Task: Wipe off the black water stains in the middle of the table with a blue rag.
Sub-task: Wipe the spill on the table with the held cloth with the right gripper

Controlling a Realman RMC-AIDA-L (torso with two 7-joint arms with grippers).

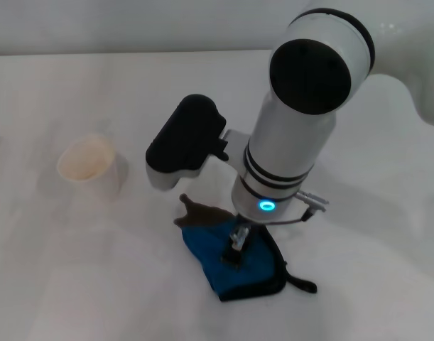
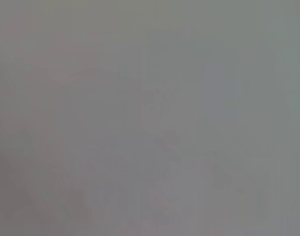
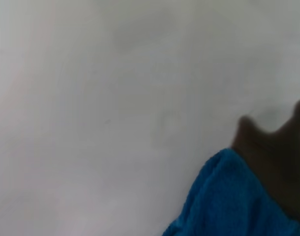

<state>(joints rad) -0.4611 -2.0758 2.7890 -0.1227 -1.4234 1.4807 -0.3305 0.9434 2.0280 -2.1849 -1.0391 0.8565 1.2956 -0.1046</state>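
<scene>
The right gripper (image 1: pixel 235 245) presses straight down on the soft blue rag (image 1: pixel 234 261), fingers pinched on the cloth. The rag covers most of the flat dark stain (image 1: pixel 199 213) mid-table (image 1: pixel 74 284). A paper cup (image 1: pixel 91 165) stands far left.

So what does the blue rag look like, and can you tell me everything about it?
The blue rag is a bright blue soft cloth with black edging and a short black loop tab. It lies a bit rumpled on the white table, covering part of the black water stains, which poke out beside it. The right gripper presses down on its middle.
</scene>
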